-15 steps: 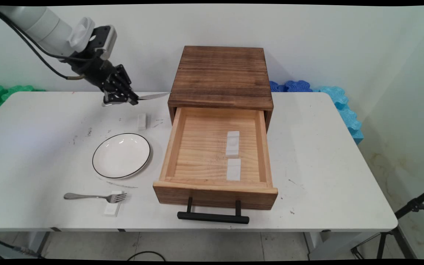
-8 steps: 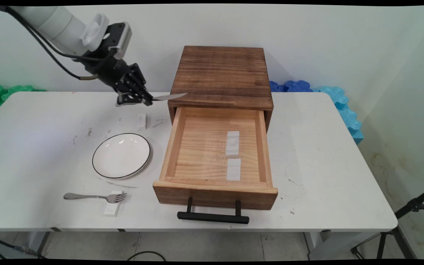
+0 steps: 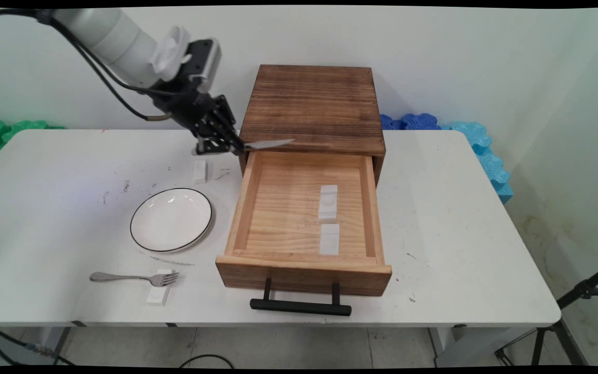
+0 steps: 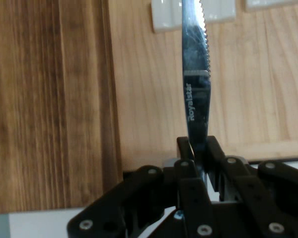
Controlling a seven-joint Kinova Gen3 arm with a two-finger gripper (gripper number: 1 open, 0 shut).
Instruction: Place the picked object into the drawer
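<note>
fingers [image 4: 216, 153] clamped on knife [image 4: 196, 89] | steel blade – serrated, lettered | over open drawer [image 3: 242, 208]

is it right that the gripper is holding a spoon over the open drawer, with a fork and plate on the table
Not a spoon: the gripper is shut on a knife, as the hand view shows. It is over the open drawer, with the fork and plate on the table.

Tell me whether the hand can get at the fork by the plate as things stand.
Probably not yet: the hand is shut on a knife. The fork itself lies uncovered on the table.
</note>
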